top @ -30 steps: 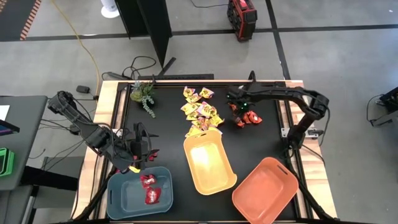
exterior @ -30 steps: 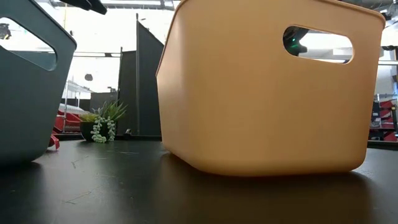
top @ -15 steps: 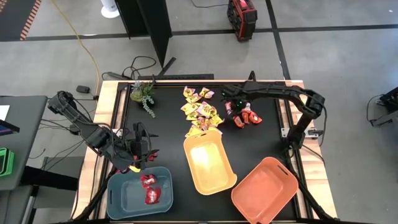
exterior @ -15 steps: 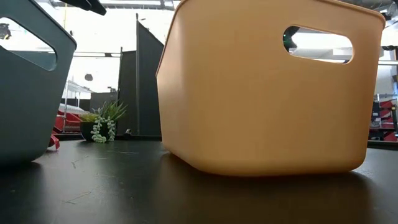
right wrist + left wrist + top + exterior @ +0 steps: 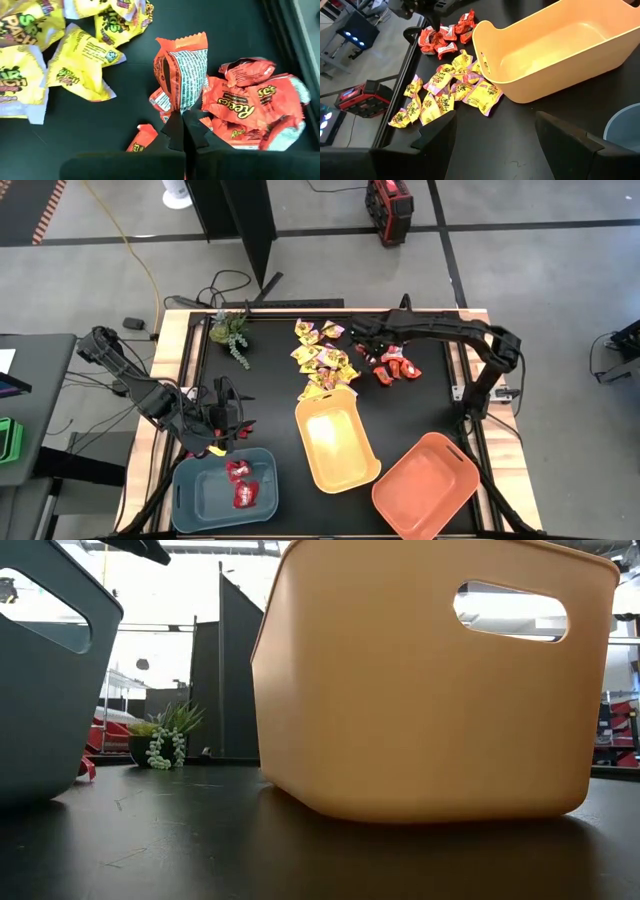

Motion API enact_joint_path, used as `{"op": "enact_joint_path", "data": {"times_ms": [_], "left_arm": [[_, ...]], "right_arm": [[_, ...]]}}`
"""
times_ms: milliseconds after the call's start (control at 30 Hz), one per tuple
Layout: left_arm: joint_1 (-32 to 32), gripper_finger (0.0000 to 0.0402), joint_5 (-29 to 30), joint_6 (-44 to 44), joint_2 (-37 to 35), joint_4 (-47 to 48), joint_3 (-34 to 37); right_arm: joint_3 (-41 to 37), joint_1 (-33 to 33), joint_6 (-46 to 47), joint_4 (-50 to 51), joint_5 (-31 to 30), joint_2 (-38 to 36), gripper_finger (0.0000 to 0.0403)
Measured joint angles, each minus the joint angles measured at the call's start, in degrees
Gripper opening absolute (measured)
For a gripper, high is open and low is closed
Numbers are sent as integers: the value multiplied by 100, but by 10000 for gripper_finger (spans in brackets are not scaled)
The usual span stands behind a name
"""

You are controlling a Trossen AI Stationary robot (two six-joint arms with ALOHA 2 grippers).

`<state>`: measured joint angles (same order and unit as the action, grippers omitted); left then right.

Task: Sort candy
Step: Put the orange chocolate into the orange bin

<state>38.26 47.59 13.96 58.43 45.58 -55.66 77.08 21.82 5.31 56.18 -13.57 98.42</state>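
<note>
**Right arm pinches an orange-red sweet and starts lifting it clear**

Over the last second the right end effector [image 5: 183,131] has snapped its fingers fully together on 1 orange-red candy [image 5: 181,75], which now stands upright above the rest of the orange-red pile [image 5: 392,367]. In the high view the right end effector [image 5: 361,350] has drifted from directly over that pile, right of centre in the upper part of the frame, toward its left edge, close to the yellow candy [image 5: 322,356]. A second ago the fingers were about half open over the heap; now they are clamped on the wrapper's lower end.

The left end effector [image 5: 222,427] has not stirred. It hangs at lower left, just above the far rim of the blue-grey bin [image 5: 190,490], fingers spread wide and empty. 2 deep red candies [image 5: 240,483] lie inside that bin.

My reading: the pick has succeeded, so the carry comes next. The orange bin [image 5: 455,465] at lower right looks empty and matches the wrapper, making it the likely destination. The yellow bin [image 5: 310,415] in the middle is empty too, with the yellow heap touching its far end. The grip is only on a thin crimped edge, so a slip during the swing is possible.
</note>
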Motion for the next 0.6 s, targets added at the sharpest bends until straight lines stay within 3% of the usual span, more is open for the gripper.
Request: {"op": "enact_joint_path", "data": {"times_ms": [333,600], "left_arm": [[-279,262,264,260,46,-28,2],[-850,262,269,302,343,-101,2]], "right_arm": [[236,-846,130,464,-155,-731,1],[236,-2266,692,1015,-188,-1778,0]]}}
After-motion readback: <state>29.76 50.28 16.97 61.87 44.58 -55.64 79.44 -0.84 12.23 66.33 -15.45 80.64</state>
